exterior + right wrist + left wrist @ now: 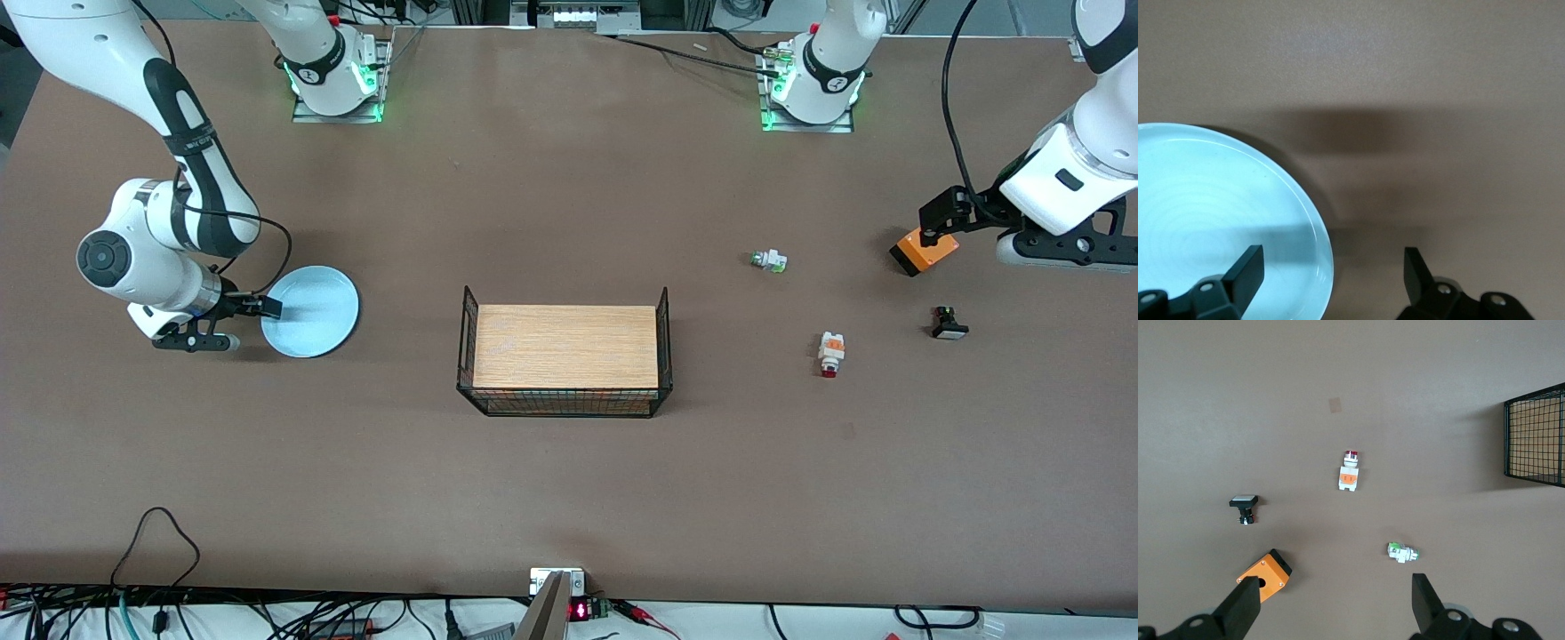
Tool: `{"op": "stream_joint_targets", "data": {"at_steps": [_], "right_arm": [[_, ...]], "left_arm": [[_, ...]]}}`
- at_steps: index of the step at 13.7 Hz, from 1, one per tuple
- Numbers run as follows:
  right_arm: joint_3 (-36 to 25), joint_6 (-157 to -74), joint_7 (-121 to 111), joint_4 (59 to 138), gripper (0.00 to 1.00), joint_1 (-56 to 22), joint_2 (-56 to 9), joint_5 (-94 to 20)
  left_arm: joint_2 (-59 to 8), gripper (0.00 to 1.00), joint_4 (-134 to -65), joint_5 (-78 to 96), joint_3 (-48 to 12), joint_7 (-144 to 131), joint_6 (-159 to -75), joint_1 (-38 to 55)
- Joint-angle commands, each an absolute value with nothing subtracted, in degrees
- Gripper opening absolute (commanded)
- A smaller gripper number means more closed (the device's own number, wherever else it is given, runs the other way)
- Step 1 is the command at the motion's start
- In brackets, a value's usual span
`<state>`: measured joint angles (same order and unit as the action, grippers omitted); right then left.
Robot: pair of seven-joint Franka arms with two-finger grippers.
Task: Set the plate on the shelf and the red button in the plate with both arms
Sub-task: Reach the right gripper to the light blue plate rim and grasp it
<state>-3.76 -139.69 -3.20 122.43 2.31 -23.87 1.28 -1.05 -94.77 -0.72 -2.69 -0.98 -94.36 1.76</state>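
Note:
The pale blue plate (318,309) lies flat on the table toward the right arm's end. My right gripper (260,311) is open low at the plate's edge. In the right wrist view the gripper (1331,268) straddles the rim of the plate (1205,213), one finger over the plate and one over bare table. The red button (831,354) lies on its side toward the left arm's end. My left gripper (933,233) is open and empty, up over an orange box (925,252). The left wrist view shows the gripper (1335,603) apart from the red button (1349,471).
A black wire basket (663,356) with a wooden board on it stands mid-table. A white green-tipped part (769,260) lies farther from the front camera than the red button. A black white-capped part (949,324) lies beside the red button, toward the left arm's end.

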Motion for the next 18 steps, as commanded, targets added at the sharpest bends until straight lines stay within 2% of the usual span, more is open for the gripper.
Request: {"op": "stream_joint_targets", "data": {"at_steps": [1, 2, 5, 8, 11, 13, 16, 18], "right_arm": [[-3.25, -140.1, -3.95, 122.69, 0.45, 3.08, -23.91, 2.2], [-3.25, -140.62, -4.04, 123.39, 0.31, 3.08, -24.43, 2.2], [-3.16, -141.42, -4.04, 124.19, 0.22, 2.64, -25.57, 2.2], [-2.99, -139.93, -3.78, 124.19, 0.0, 2.37, -24.97, 2.2], [-2.64, -130.99, -3.25, 121.13, 0.0, 2.2, -20.5, 1.93], [-2.11, -121.35, -3.43, 116.92, 0.0, 2.02, -16.8, 1.67], [-0.97, -100.09, -2.99, 103.51, 0.0, 1.85, -14.42, -0.86], [-0.97, -89.52, -2.9, 94.09, 0.0, 1.15, -14.76, -1.32]], "left_arm": [[-1.41, 1.0, -93.43, 0.0, -2.81, 0.44, -93.08, 1.23], [-1.41, 1.0, -93.43, 0.0, -2.81, 0.44, -92.99, 1.23], [-1.41, 1.0, -93.43, 0.0, -2.81, 0.44, -92.99, 1.23], [-1.41, 1.0, -93.43, 0.0, -2.72, 0.44, -92.99, 1.23], [-1.41, 1.0, -93.43, 0.0, -2.72, 0.44, -92.99, 1.23], [-1.41, 1.0, -93.43, 0.0, -2.72, 0.44, -92.99, 1.23], [-1.41, 1.0, -93.43, 0.0, -2.72, 0.44, -92.99, 1.23], [-1.49, 1.0, -93.34, 0.0, -2.72, 0.44, -92.99, 1.23]]}}
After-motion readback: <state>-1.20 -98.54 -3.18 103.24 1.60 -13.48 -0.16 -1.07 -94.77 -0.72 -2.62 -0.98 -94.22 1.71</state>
